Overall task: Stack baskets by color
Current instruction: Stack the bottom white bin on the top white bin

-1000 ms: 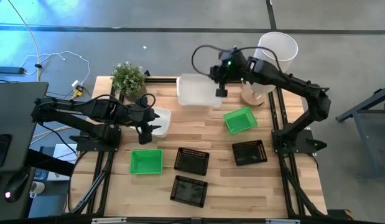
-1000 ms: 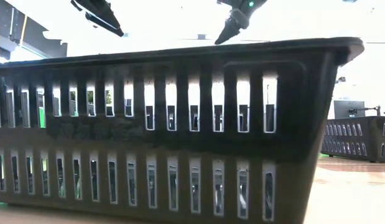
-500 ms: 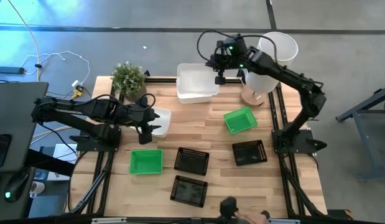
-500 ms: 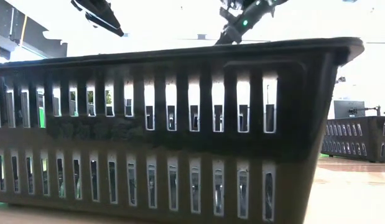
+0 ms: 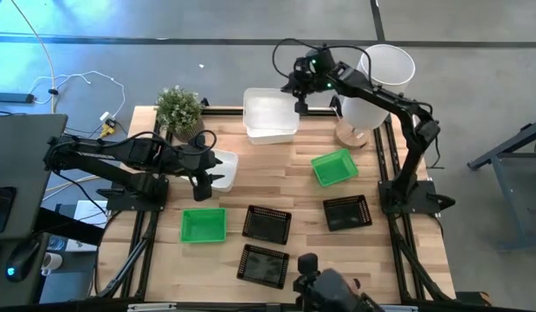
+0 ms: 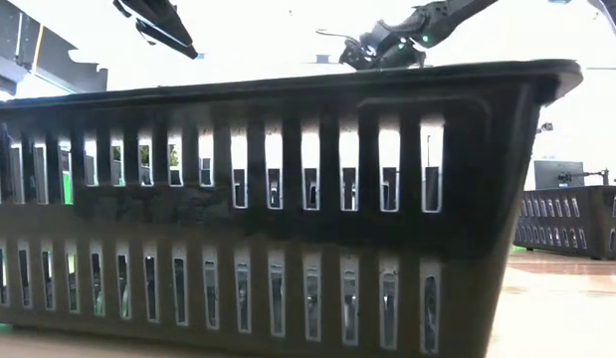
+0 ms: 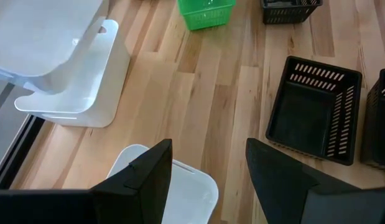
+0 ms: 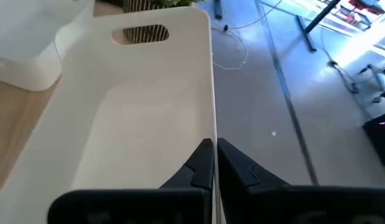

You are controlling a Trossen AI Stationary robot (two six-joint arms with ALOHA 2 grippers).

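Baskets: three black ones [image 5: 266,263] sit nearest, two green [image 5: 203,224] mid-table. Left gripper [image 5: 203,180] hovers, fingers apart, over a white basket [image 5: 222,167]. Farthest back, right gripper [image 5: 300,97] is pinched on the rim of another white basket [image 5: 269,116], held over a third.

The bare table [image 5: 293,178] centre gives open passage between the white baskets [image 5: 269,117] at the rear and the black baskets [image 5: 268,224] at the front. Plant [image 5: 178,107] and tall white cylinder [image 5: 377,82] obstruct the rear corners.
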